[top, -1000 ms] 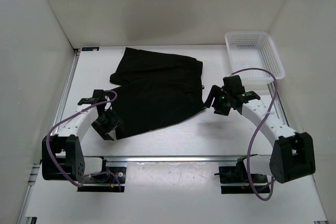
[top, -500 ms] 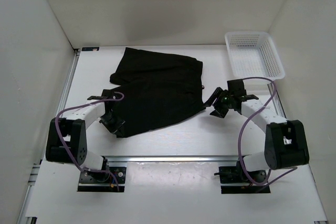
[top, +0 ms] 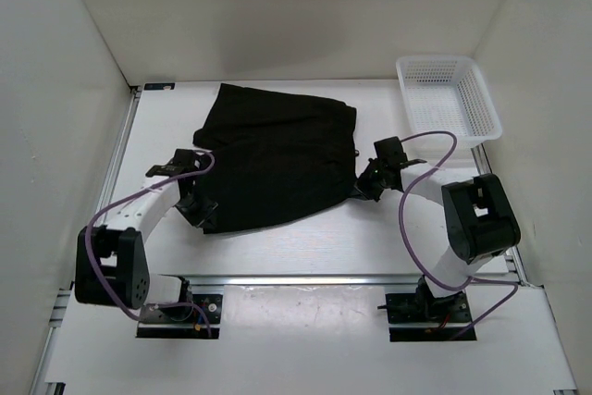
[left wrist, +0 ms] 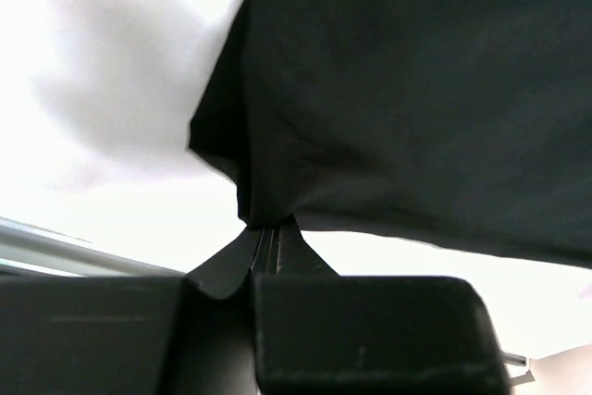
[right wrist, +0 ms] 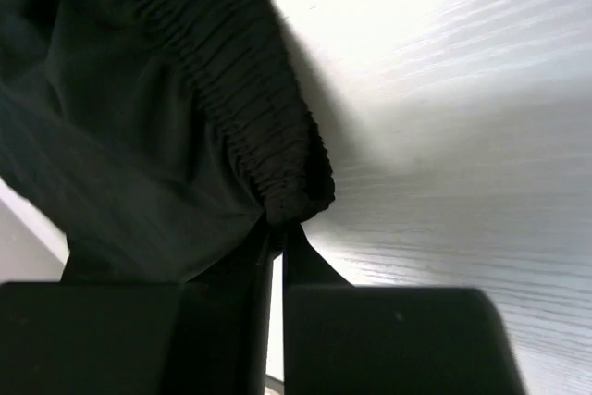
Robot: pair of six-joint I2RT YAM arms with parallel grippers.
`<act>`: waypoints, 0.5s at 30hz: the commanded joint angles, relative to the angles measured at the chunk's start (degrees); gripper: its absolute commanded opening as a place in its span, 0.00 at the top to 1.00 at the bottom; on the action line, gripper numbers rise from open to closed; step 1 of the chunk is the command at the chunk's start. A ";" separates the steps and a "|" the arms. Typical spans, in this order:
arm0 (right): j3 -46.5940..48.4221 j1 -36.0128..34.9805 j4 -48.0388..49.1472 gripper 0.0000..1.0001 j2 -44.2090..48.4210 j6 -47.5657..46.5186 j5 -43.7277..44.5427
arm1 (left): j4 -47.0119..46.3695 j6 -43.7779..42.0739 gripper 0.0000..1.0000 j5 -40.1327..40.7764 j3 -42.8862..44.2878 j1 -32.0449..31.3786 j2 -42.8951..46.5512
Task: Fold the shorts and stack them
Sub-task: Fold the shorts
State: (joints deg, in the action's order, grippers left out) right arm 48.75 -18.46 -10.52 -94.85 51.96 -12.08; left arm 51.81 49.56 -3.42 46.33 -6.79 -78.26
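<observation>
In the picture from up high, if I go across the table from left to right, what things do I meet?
left hand pinching a corner → black shorts → right hand pinching the waistband → white basket

Top view: high, from near side, facing down. Wrist views: close-up, low; all share shorts [top: 277, 159].
</observation>
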 commanded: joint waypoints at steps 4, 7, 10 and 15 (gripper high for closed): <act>-4.87 0.09 -5.03 1.00 8.78 0.15 6.01 | 8.03 0.89 0.90 4.56 3.86 -0.24 9.96; -8.14 0.09 -10.55 1.00 17.40 -2.13 8.29 | 9.18 3.08 0.90 3.07 3.08 -0.24 15.75; -11.04 0.09 -18.20 1.00 28.27 -3.89 10.05 | 11.73 4.66 0.90 2.37 1.76 -0.77 21.38; -13.07 0.09 -30.24 1.00 41.38 -4.59 11.10 | 16.03 6.07 0.90 1.14 1.14 -2.00 28.85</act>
State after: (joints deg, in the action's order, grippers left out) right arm 36.80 -18.68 -29.91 -58.85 49.36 -5.56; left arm 63.44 54.28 -3.44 48.12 -8.34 -52.75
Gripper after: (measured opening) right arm 0.017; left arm 0.110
